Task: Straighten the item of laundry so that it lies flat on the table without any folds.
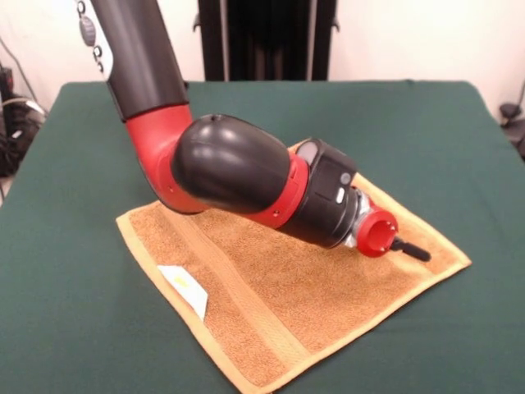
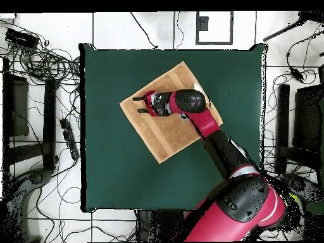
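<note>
While hand [image 1: 418, 251] hovers — towel [image 1: 328, 304] flat on table [image 1: 66, 312].

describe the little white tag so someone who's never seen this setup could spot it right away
Start with the dark green table and the orange-tan towel spread on it under the robot arm. In the front view, near the towel's left corner and beside a flat woven band, lies the white tag. It is the only white patch on the towel.
</note>
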